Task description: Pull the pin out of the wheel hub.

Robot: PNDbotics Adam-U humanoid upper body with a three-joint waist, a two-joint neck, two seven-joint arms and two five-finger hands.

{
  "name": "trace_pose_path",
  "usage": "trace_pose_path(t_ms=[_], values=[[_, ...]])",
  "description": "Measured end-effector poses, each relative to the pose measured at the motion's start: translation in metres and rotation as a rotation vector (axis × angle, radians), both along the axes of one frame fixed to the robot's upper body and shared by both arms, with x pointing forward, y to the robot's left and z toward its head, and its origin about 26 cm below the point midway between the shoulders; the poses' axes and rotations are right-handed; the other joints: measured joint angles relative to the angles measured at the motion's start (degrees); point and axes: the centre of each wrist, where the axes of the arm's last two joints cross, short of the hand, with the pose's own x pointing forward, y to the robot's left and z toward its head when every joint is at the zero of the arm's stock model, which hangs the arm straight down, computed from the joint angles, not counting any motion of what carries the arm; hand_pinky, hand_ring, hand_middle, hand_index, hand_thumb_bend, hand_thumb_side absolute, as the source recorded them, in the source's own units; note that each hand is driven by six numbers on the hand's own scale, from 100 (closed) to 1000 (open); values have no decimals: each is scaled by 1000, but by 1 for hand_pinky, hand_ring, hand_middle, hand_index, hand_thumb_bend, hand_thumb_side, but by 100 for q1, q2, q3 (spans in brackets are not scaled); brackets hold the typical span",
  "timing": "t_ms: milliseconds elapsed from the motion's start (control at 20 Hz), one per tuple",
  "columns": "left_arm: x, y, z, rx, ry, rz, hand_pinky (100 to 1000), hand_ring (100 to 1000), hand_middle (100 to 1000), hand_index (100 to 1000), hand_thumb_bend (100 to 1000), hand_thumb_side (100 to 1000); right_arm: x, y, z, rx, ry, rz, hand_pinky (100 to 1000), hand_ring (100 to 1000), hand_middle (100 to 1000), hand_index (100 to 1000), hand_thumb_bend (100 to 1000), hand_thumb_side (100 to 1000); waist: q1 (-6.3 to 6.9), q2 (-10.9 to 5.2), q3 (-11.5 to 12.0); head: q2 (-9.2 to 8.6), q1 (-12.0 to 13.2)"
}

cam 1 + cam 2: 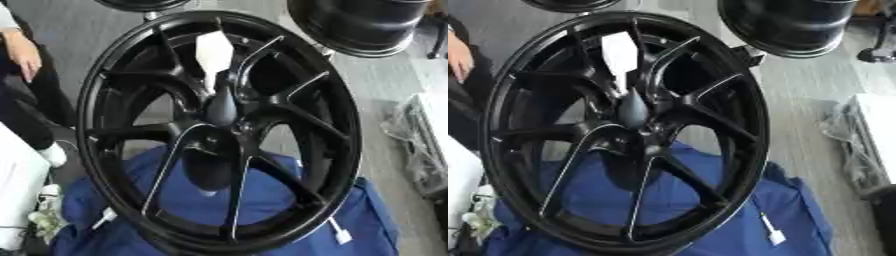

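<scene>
Black wheel lies face-up on blue cloth. Pin at hub centre, long axis toward camera. Neither hand in view; finger state, nearer hand unknowable.

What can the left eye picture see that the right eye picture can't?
Only the left eye view shows more of the person's sleeve above the hand at the left edge. Both views show a dark stand-like shape at the right edge. Both show the big black wheel on the blue cloth, a white tag above its hub, and another wheel behind. No robot hand appears.
</scene>
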Motion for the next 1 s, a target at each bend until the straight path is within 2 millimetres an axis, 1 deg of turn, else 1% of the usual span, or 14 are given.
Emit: trace_pose_path(t_ms=[50, 100, 150, 250, 400, 500, 550, 600, 650, 850, 1000], values=[[0, 0, 0, 0, 0, 0, 702, 806, 710, 714, 203, 897, 1, 2, 0, 29, -34, 8, 811, 723, 721, 764, 511, 330, 1, 0, 1, -1, 0], [0, 0, 0, 0, 0, 0, 702, 806, 710, 714, 203, 897, 3, 3, 0, 62, -71, 15, 810, 719, 720, 763, 495, 336, 3, 0, 7, -2, -1], [0, 0, 0, 0, 0, 0, 702, 806, 711, 714, 203, 897, 4, 5, 0, 101, -108, 22, 808, 709, 717, 762, 446, 352, 5, 0, 19, -3, -3], [0, 0, 0, 0, 0, -1, 702, 807, 711, 713, 202, 897, 8, 12, -1, 185, -178, 36, 808, 699, 719, 764, 419, 374, 10, 0, 42, -5, -11], [0, 0, 0, 1, 1, -2, 702, 807, 711, 713, 202, 898, 18, 25, -4, 339, -273, 58, 810, 697, 725, 769, 413, 396, 23, 0, 75, -13, -28], [0, 0, 0, 1, 2, -3, 702, 807, 711, 714, 202, 898, 24, 35, -7, 432, -314, 72, 815, 699, 734, 775, 426, 396, 22, 0, 79, -47, -39], [0, 0, 0, 1, 2, -3, 702, 807, 711, 714, 202, 899, 27, 41, -9, 479, -330, 81, 815, 697, 735, 775, 447, 383, 23, 0, 88, -53, -43], [0, 0, 0, 1, 2, -4, 702, 807, 711, 714, 202, 899, 31, 46, -13, 525, -345, 90, 815, 696, 735, 774, 449, 381, 24, 0, 100, -55, -45], [0, 0, 0, 1, 2, -4, 702, 808, 711, 714, 201, 899, 34, 52, -16, 567, -359, 99, 811, 684, 726, 768, 460, 357, 25, 0, 107, -56, -45], [1, -1, 1, 1, -3, -7, 703, 808, 711, 714, 200, 901, 43, 73, -31, 735, -428, 122, 805, 665, 713, 762, 438, 331, 42, 0, 117, -67, -47], [1, -1, 2, 1, -3, -9, 703, 808, 711, 714, 200, 900, 49, 90, -42, 841, -482, 126, 805, 661, 713, 761, 418, 332, 61, 0, 134, -99, -47]])
